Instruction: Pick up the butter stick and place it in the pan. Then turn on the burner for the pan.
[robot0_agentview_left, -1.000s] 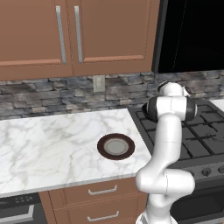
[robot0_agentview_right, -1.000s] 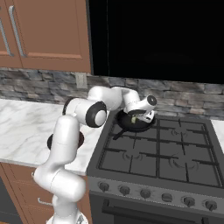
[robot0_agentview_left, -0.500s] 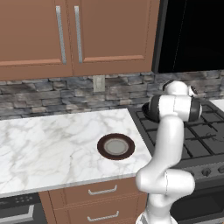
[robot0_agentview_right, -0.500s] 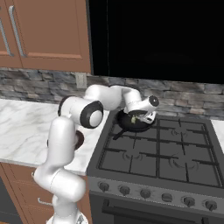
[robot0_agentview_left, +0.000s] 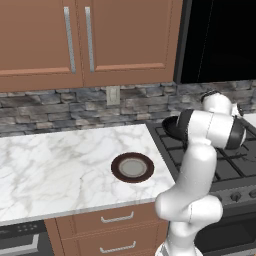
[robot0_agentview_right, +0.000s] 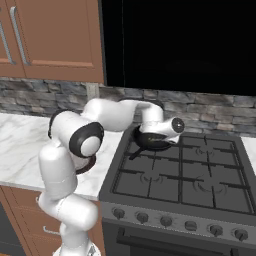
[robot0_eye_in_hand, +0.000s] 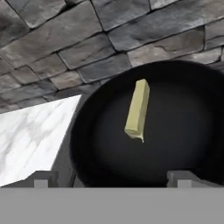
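Since half a second ago the arm has swung a little further over the stove, and the hand now sits right above the pan (robot0_agentview_right: 150, 141) at the back left of the stovetop (robot0_agentview_right: 200, 175). In the hand view the pincer (robot0_eye_in_hand: 109, 177) has its two fingertips (robot0_eye_in_hand: 41, 178) well apart, with nothing between them. The butter stick (robot0_eye_in_hand: 137, 109) lies flat on the pan's (robot0_eye_in_hand: 175, 131) black floor, just ahead of the pincer and about midway between the fingertips, free of both. Its long side runs away from the pincer toward the stone wall (robot0_eye_in_hand: 87, 48) beyond the pan's far rim. To the pincer's left, past the pan's edge, is the white marble counter (robot0_eye_in_hand: 30, 135).

In the left base view the pan (robot0_agentview_left: 172, 128) peeks out behind the arm's elbow, and a brown-rimmed plate (robot0_agentview_left: 132, 167) sits on the counter (robot0_agentview_left: 55, 170), well apart from the hand. The burner under the pan is hidden by it.
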